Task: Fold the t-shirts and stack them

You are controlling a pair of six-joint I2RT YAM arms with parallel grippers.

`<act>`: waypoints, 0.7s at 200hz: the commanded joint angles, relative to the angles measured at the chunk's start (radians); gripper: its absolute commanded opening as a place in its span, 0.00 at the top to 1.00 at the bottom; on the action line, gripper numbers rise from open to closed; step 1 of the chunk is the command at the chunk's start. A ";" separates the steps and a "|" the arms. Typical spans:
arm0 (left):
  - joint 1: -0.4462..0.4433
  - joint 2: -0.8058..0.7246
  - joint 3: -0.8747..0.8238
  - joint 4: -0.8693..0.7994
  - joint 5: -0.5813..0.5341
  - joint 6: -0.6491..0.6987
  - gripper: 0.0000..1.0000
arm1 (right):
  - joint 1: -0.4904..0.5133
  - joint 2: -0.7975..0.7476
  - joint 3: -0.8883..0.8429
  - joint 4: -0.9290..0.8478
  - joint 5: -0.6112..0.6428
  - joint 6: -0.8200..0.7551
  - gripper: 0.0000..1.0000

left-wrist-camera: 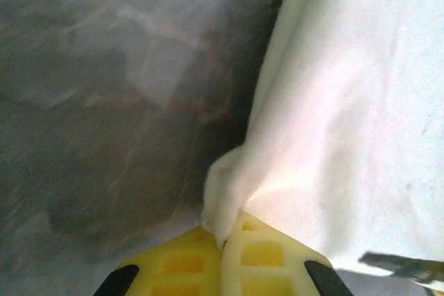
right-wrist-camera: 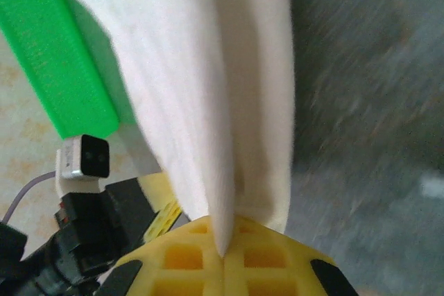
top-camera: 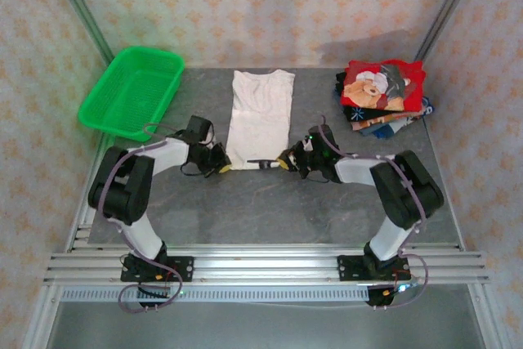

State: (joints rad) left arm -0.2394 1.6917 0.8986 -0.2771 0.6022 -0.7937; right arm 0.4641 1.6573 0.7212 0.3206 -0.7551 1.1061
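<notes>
My left gripper (top-camera: 222, 167) and right gripper (top-camera: 284, 163) each pinch a near corner of the off-white t-shirt (top-camera: 261, 112).

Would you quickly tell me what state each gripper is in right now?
Left gripper: shut on the plain off-white cloth t-shirt.
Right gripper: shut on the same t-shirt.

A grey, stone-patterned table (top-camera: 270, 202) carries three things along its far half. At the far left corner sits a green mesh basket (top-camera: 96, 97), its outer side reaching past the table's left edge. In the middle an off-white shirt (top-camera: 260, 116) lies lengthwise, neck end towards the far edge. At the far right corner is a pile of folded shirts (top-camera: 384, 120), topped by a red shirt (top-camera: 413, 87) with a teddy-bear print
</notes>
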 commanded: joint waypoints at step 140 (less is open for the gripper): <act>-0.246 -0.697 -0.108 -0.384 -0.205 -0.168 1.00 | 0.271 -0.588 -0.026 -0.505 0.285 0.056 1.00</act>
State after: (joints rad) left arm -0.5003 0.9157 0.6727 -0.6186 0.4278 -0.9714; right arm 0.7815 1.0466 0.5770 -0.0738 -0.5106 1.2156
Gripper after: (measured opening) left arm 0.042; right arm 0.047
